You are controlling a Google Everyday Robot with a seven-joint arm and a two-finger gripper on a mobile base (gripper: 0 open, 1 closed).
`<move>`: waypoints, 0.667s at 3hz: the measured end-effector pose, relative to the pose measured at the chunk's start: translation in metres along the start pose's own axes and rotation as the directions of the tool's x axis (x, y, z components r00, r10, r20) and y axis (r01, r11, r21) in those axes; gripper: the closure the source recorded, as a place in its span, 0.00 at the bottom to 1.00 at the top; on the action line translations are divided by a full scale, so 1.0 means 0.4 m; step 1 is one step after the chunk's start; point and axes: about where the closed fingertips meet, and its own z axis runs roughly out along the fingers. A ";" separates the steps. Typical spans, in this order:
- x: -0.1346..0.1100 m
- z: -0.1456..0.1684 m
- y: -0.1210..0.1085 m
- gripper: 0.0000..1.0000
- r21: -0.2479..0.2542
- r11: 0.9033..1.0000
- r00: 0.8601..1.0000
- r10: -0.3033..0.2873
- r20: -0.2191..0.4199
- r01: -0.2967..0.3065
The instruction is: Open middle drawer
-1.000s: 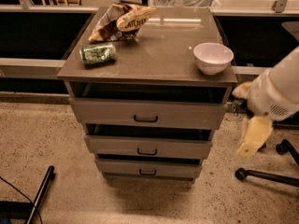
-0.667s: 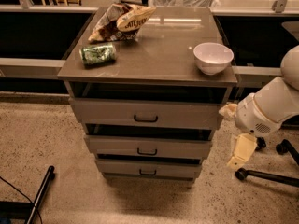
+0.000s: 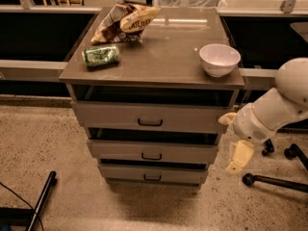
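Jaws spread apart and holding nothing, the gripper (image 3: pixel 227 144) hangs just beside the right edge of the cabinet (image 3: pixel 144 69), near the middle drawer (image 3: pixel 115 149) but not touching it. On top, a crumpled snack bag (image 3: pixel 126 22) shows only part of its lettering; the label on the green can (image 3: pixel 101 55) cannot be read. The middle drawer, flat-fronted and grey-beige with a small dark handle (image 3: pixel 151 156), sits second of three. A second ago the gripper was higher and farther right.
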 end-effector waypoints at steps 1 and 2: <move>0.062 0.168 -0.054 0.00 -0.037 0.999 0.991 -0.003 0.132 0.008; 0.092 0.253 -0.085 0.00 0.001 0.998 0.977 -0.057 0.208 0.058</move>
